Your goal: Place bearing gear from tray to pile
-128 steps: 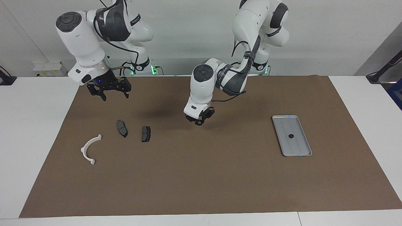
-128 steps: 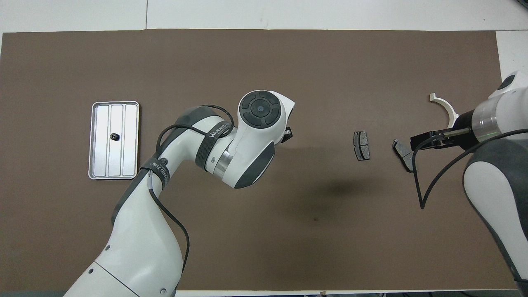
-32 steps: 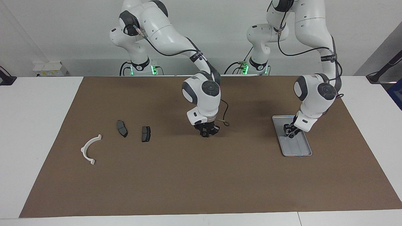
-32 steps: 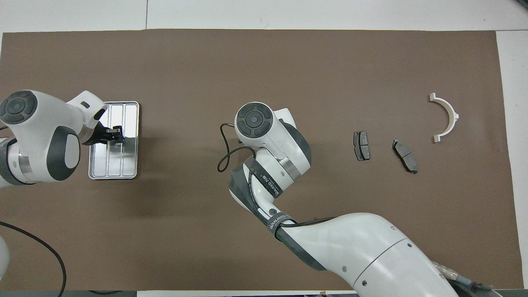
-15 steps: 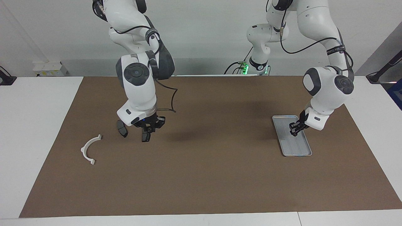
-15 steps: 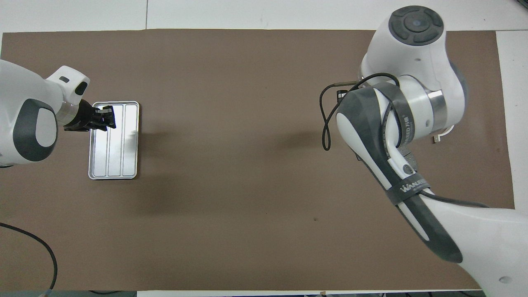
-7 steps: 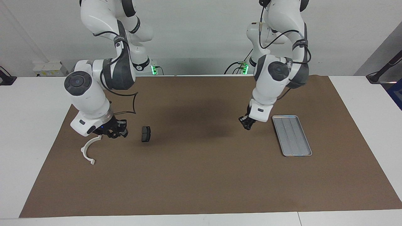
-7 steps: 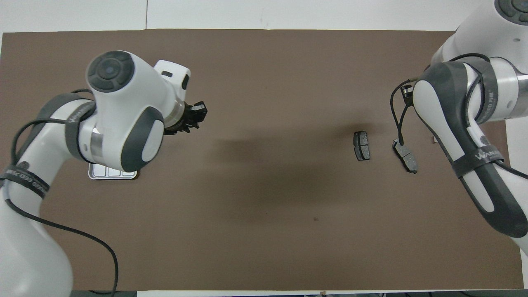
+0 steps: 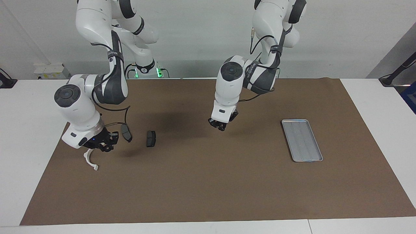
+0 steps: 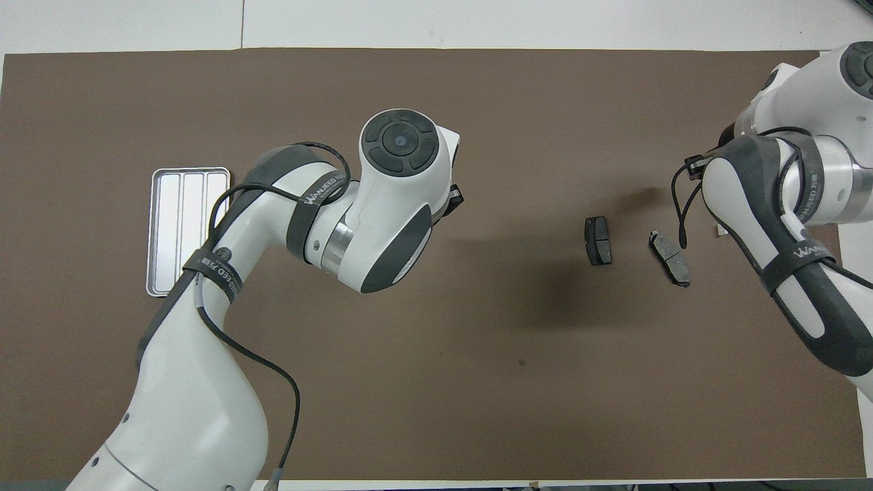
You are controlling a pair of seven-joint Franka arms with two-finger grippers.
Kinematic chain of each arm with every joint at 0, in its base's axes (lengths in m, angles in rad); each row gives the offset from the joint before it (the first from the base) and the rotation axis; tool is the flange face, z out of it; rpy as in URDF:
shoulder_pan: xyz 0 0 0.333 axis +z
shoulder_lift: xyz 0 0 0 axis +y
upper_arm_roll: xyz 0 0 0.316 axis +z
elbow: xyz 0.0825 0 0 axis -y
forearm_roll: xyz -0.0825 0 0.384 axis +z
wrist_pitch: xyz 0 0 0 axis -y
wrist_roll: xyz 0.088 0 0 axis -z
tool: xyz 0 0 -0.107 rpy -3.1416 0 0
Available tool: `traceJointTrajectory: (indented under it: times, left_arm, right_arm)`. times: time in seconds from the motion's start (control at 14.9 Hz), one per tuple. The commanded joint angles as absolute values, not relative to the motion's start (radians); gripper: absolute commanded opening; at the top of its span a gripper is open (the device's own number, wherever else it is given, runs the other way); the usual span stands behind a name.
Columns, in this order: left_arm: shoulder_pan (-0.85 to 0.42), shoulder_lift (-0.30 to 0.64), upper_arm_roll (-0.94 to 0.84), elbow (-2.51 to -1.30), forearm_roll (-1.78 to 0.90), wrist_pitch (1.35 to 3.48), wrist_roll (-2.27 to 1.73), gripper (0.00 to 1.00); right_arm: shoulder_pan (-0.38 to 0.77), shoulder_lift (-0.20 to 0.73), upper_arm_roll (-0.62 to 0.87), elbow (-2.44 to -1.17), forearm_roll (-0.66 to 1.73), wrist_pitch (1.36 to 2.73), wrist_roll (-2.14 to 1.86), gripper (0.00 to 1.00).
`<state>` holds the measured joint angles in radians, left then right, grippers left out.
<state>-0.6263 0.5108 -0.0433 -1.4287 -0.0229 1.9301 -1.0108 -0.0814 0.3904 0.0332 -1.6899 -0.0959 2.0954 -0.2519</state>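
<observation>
From my remote station I note the left gripper (image 9: pixel 222 126) closed over the brown mat (image 9: pixel 208 182) mid-table, the tray (image 9: pixel 302 140) toward the left arm's end lying bare, and the right gripper (image 9: pixel 104 144) low over the white bracket (image 9: pixel 90 161) beside two dark pads (image 9: pixel 126 133).

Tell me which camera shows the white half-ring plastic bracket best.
The facing view. There much of the white half-ring plastic bracket shows on the brown mat, with the right gripper hanging over its upper end. In the overhead view the right arm covers nearly all of it; only a small tip peeks out.
</observation>
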Motion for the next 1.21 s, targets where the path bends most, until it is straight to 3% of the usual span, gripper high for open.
traceJointTrajectory:
  times: [0.0,0.4,0.94,1.14]
  left_arm:
    - [-0.647,0.564,-0.025,-1.359,-0.006,1.933,-1.034,0.05]
    - [-0.646,0.563,-0.023,-1.434,-0.003,2.058,-1.034,0.05]
    - [-0.657,0.614,-0.021,-1.436,-0.003,2.083,-1.034,0.05]
    - [-0.652,0.608,-0.021,-1.526,-0.003,2.207,-1.034,0.05]
  right_arm:
    - [-0.094,0.371,0.048,-1.764,-0.095,2.183,-0.273,0.00]
    - [-0.106,0.432,0.048,-1.775,-0.095,2.276,-0.273,0.00]
    - [-0.109,0.489,0.048,-1.775,-0.095,2.362,-0.282,0.00]
    - [-0.109,0.491,0.048,-1.775,-0.095,2.362,-0.281,0.00]
